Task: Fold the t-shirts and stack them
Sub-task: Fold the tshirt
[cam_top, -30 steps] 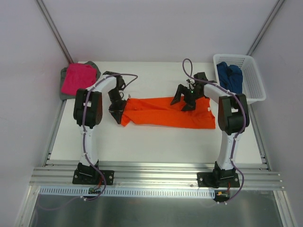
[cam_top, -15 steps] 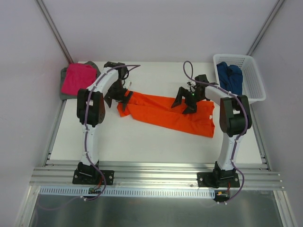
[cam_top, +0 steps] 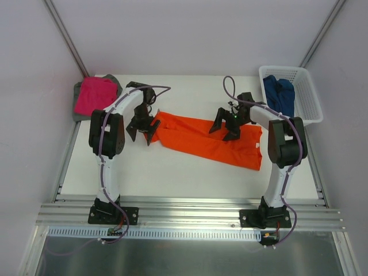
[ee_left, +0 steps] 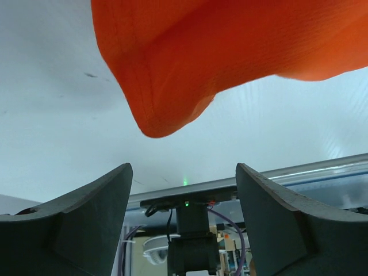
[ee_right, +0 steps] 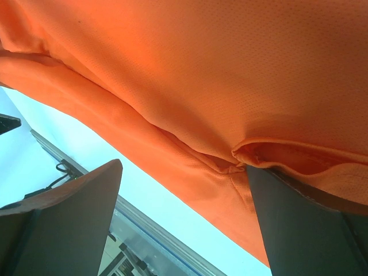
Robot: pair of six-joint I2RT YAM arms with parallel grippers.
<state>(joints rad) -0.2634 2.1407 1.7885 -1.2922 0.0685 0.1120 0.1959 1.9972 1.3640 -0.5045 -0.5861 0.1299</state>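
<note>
The orange t-shirt (cam_top: 201,139), a long rumpled band, lies slanted across the desk (cam_top: 172,167) at frame centre. The left pincer (cam_top: 141,136) gapes empty at its left end, and the right pincer (cam_top: 222,132) gapes empty over its right part.

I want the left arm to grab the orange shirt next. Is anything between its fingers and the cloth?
Nothing visible. The left gripper stands open right at the left end of the orange t-shirt, with nothing between them.
</note>
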